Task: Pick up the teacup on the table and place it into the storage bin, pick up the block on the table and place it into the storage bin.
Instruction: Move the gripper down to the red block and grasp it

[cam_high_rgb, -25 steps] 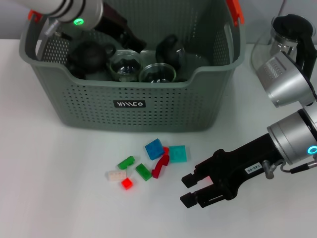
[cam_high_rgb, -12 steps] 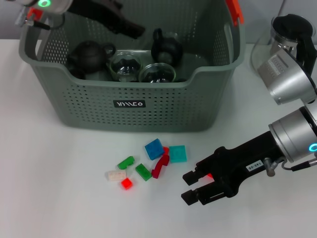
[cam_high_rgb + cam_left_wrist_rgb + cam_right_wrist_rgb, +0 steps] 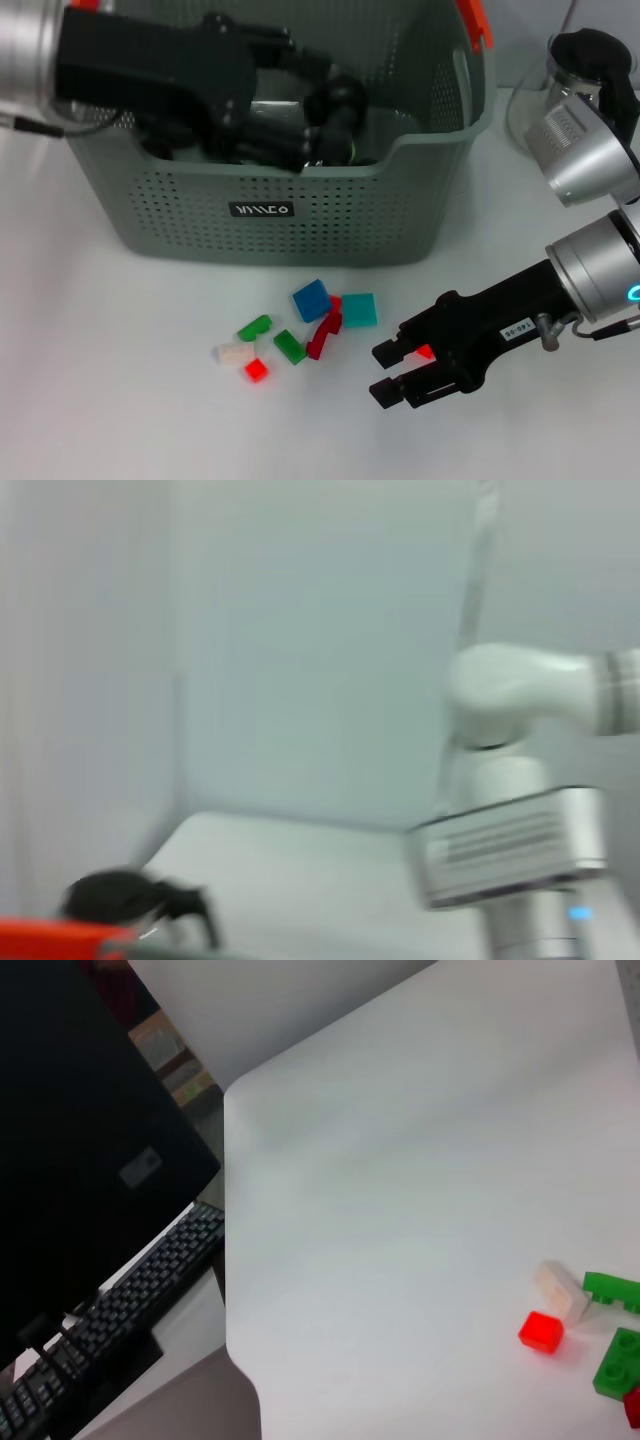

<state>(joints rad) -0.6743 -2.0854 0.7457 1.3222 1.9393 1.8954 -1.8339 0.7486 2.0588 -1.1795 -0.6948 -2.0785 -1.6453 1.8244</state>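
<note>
Left tool point(image 3: 300, 110) swung over the storage bin point(image 3: 270, 200), jaw state unclear. Right tool point(image 3: 388, 372) hovers empty, part open, 4 o'clock of the pile.

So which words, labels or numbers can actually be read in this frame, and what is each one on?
Black label on the storage bin: white lettering, too stylised to read for certain.
White sticker on the right gripper's body: small print, too small to read.
Grey plate on the right arm's upper segment: lines of text, blurred, unreadable.
Keyboard in the right wrist view: key legends unreadable.
</note>
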